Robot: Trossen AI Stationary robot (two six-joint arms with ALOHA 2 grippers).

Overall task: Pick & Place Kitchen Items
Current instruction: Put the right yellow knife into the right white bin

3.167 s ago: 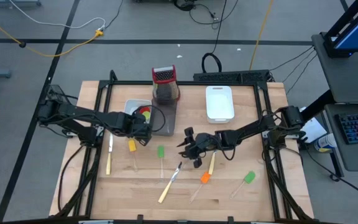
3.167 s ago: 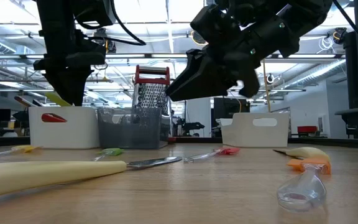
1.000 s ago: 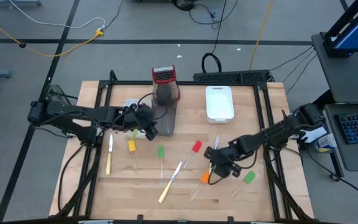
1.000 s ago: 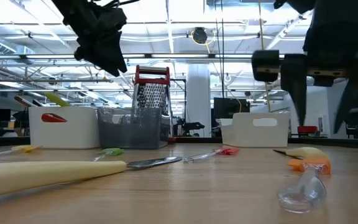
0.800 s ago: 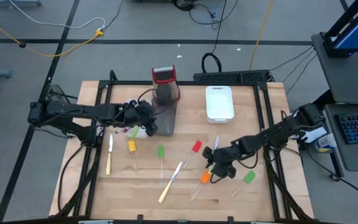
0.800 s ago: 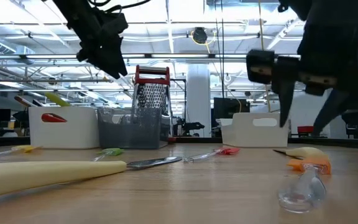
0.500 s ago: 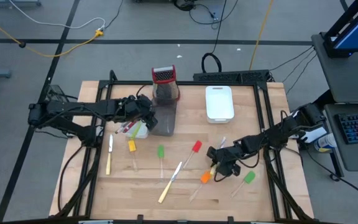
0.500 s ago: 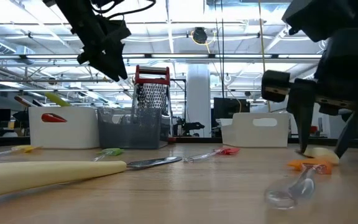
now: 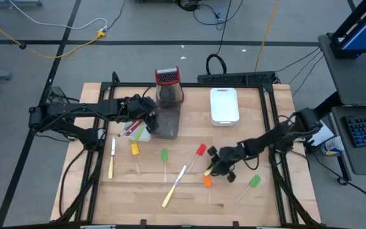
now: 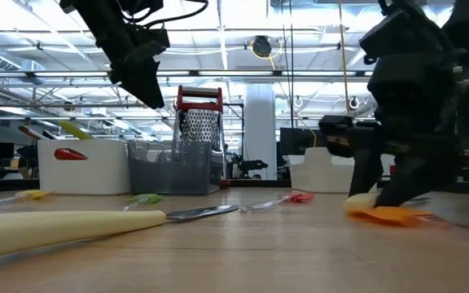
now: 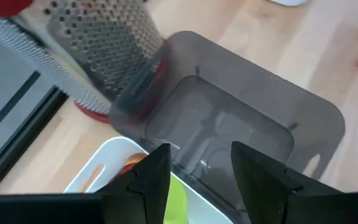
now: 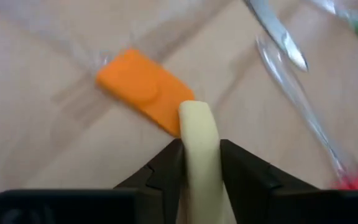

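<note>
Pinching a pale-handled knife (image 12: pixel 199 134) by its handle, the right gripper (image 12: pixel 197 149) sits low on the table (image 9: pixel 234 203), just beside the orange spatula (image 12: pixel 143 90). The left gripper (image 11: pixel 194 171) hovers over the grey tray (image 11: pixel 253 134), fingers (image 11: pixel 149 177) apart and empty.

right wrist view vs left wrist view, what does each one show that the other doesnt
Only the right wrist view: the right gripper shut on a pale handle, with the orange spatula lying just beyond it, plus a knife blade and a clear handle.

Only the left wrist view: the open left gripper above the grey tray, with the grater and a white tray of utensils beside it.

Both: the wooden table.
</note>
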